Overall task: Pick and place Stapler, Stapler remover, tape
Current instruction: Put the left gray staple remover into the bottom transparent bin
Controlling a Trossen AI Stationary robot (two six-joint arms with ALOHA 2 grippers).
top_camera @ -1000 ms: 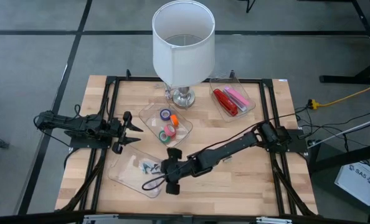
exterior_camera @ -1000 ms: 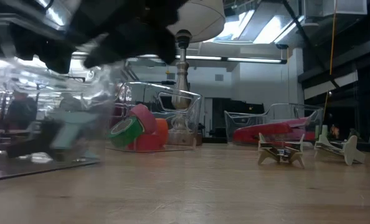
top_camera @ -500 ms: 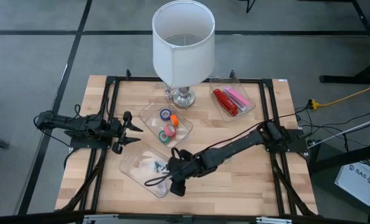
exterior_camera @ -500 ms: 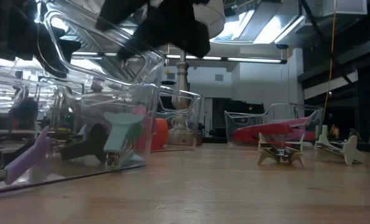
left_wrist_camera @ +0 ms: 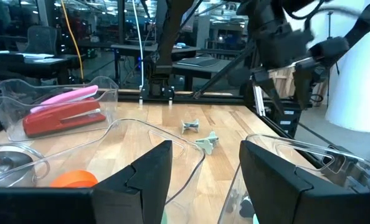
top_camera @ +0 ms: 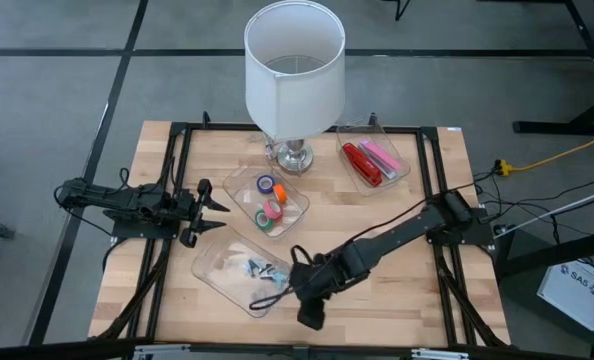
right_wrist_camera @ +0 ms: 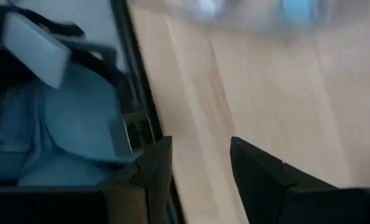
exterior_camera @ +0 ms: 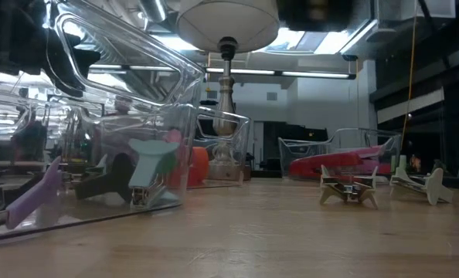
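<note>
Clear plastic tray [top_camera: 217, 275] of staple removers [top_camera: 260, 268] sits at 7 o'clock on the bench [top_camera: 397, 300], tape [top_camera: 267, 207] in the central tray. Right claw [top_camera: 310, 316], fingers parted and empty, has pulled back off the tray toward 6 o'clock. Left claw [top_camera: 220, 214] waits, open, at 9 o'clock.

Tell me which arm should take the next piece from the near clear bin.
Right, probably. The right gripper is open and empty beside the near clear bin holding the staple removers. The left gripper waits by the bin's back-left corner, about as near.
</note>
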